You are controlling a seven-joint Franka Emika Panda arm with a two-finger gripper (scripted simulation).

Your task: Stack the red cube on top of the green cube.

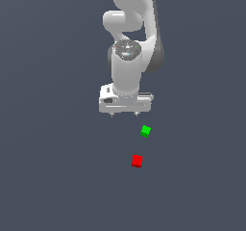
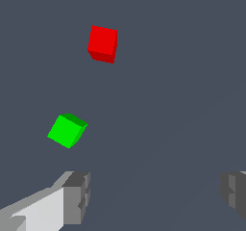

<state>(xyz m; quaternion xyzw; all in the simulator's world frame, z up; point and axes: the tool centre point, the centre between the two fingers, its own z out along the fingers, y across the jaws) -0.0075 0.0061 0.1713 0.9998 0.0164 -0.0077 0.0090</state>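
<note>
Hanging above a plain dark grey-blue floor (image 1: 53, 177), our white, smooth-shelled robot arm (image 1: 129, 57) points its pincer (image 1: 124, 114) straight down, and we take the small, plain, bright green cube (image 1: 145, 131) as our landmark for everything else. In the exterior view the pincer's two short fingertips (image 1: 112, 114) show just under the wide white hand block, and they sit a little up and toward the exterior view's left of the green cube, near it but clearly apart from it. We see nothing between the fingers: in the wrist view the two grey finger pads (image 2: 77, 197) stand far apart at opposite sides of the picture with only bare floor between them, so the jaws are spread wide and hold nothing.

The small, plain, bright red cube (image 1: 137, 161) rests on the floor near the green cube, on the side away from the pincer, a shade toward the exterior view's left of it; a strip of floor separates the two, so they do not touch. The wrist view agrees: the green cube (image 2: 67, 130) lies nearer to the finger pads, and the red cube (image 2: 102, 43) lies beyond it. Both cubes sit flat on the floor, each turned at a slight angle of its own, and the green cube carries nothing on its top face
</note>
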